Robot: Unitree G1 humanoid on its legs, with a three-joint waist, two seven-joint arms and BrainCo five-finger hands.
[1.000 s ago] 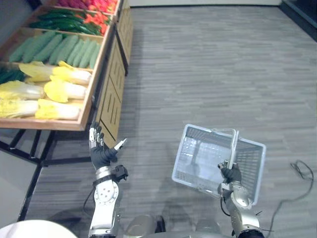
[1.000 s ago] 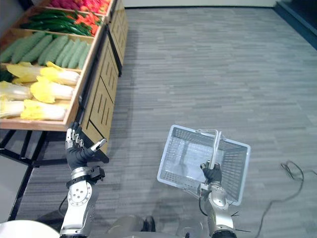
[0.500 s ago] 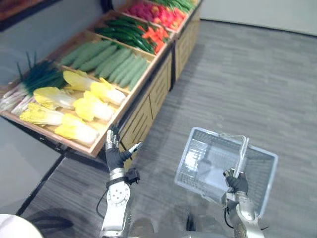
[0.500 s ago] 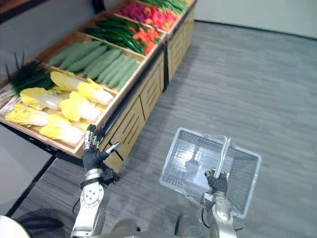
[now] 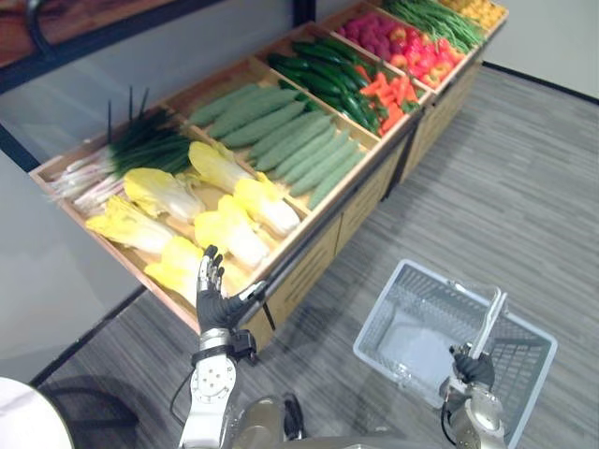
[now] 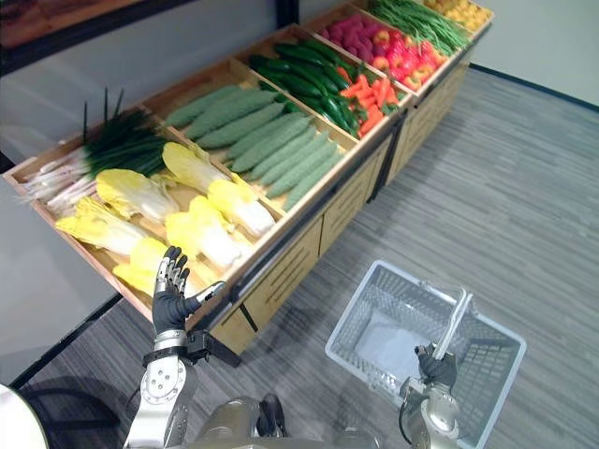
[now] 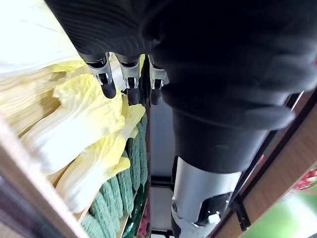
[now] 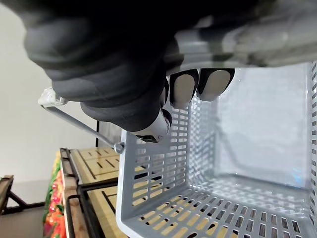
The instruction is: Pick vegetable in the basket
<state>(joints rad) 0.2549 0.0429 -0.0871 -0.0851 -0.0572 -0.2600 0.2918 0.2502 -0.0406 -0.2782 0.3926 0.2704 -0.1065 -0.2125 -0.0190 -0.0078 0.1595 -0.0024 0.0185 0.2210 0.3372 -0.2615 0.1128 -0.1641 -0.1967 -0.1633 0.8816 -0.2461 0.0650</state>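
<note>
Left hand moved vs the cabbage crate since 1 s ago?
Yes. Camera swung too, but against the crate's rim the left hand has closed in: from below the corner to open fingers overlapping the rim by the napa cabbages.

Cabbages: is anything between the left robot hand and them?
Nothing visible is in the way. The open left robot hand is raised by the stand's front rim, and its fingers point at the nearest cabbage just beyond them.
</note>
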